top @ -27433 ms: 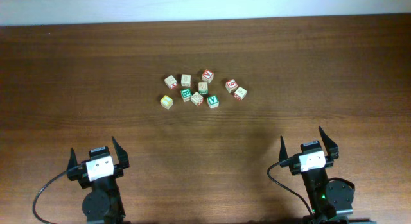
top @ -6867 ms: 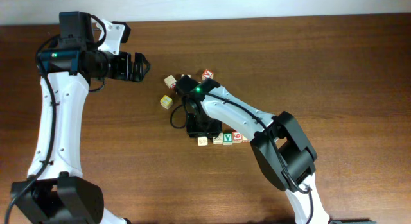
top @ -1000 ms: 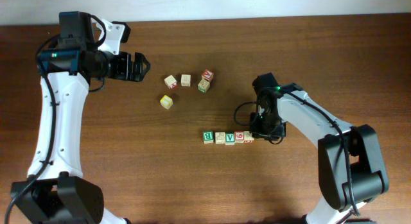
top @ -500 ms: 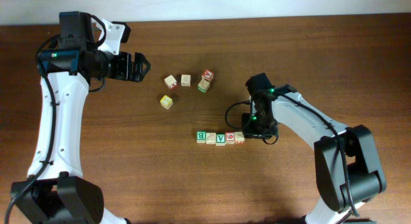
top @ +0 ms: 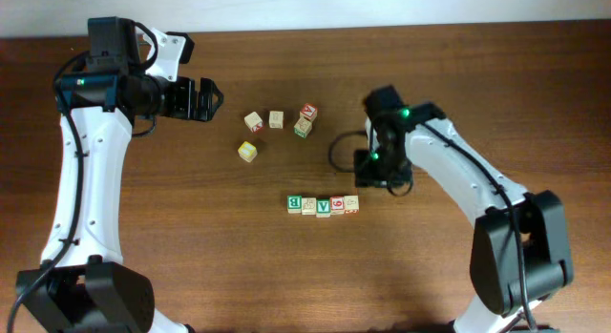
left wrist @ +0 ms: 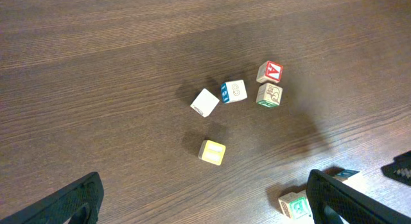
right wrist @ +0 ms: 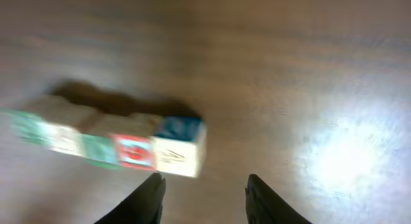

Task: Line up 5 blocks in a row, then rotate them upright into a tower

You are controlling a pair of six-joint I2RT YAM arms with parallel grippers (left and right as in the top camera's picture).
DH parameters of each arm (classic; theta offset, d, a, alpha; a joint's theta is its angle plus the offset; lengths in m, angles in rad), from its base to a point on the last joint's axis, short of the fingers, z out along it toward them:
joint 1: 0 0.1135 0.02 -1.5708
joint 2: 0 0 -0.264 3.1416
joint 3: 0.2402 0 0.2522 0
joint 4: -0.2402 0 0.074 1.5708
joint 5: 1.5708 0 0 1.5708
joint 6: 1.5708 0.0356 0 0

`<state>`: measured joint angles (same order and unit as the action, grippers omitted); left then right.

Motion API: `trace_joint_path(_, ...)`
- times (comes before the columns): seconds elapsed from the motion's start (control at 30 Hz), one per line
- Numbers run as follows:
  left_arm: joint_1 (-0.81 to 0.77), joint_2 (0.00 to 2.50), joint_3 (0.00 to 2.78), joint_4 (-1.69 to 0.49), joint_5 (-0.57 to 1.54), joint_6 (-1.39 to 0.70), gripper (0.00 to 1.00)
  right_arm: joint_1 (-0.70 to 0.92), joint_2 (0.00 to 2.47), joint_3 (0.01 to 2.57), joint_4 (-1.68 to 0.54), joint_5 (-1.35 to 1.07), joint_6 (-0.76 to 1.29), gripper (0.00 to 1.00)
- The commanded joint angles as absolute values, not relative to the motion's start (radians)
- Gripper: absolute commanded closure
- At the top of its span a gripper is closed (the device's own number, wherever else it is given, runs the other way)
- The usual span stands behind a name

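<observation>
Five blocks lie in a straight row (top: 324,205) at the table's middle front: green B (top: 295,202), a pale one, green V (top: 324,207), the red digit (top: 337,205), and a pale end block (top: 351,203). My right gripper (top: 374,171) hovers just behind the row's right end. In the right wrist view the gripper (right wrist: 204,185) is open with nothing between its fingers. The blurred row (right wrist: 103,144) lies ahead and to the left there. My left gripper (top: 208,99) is wide open at the back left, well away from the row. Part of the row shows in its view.
Loose cubes sit behind the row: a yellow-faced one (top: 247,151), two pale ones (top: 253,121) (top: 276,119), a red-and-white one (top: 308,112) and another cube (top: 303,128) touching it. The left wrist view shows the same cluster around the yellow cube (left wrist: 212,152).
The row of blocks has slid a little to the left. My right gripper has drawn back from the row's right end toward the rear and its jaws are partly closed. The left arm is still.
</observation>
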<state>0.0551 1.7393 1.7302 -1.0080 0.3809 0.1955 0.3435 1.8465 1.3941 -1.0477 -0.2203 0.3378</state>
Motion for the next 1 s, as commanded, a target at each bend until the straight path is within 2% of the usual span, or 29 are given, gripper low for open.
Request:
trace_joint_path(0.0,0.055,1.74,1.748,-1.008,0.377,0.215,0.01,0.441,1.841,1.425,-1.064,-0.233,0.489,0.62)
trace_joint_path(0.1,0.055,1.74,1.748,-1.008,0.377,0.215,0.01,0.523,1.841,1.403,-1.058,-0.225,0.588,0.64)
trace_joint_path(0.2,0.055,1.74,1.748,-1.008,0.377,0.215,0.01,0.585,1.842,1.381,-1.055,-0.142,0.716,0.7)
trace_joint_path(0.37,0.055,1.74,1.748,-1.008,0.377,0.215,0.01,0.624,1.843,1.378,-1.051,-0.146,0.723,0.87)
trace_joint_path(0.5,0.055,1.74,1.748,-1.008,0.377,0.215,0.01,0.657,1.874,1.378,-1.037,-0.147,0.743,0.96)
trace_joint_path(0.97,0.055,1.74,1.748,-1.008,0.377,0.215,0.01,0.662,1.983,1.373,-1.016,-0.17,0.761,0.96)
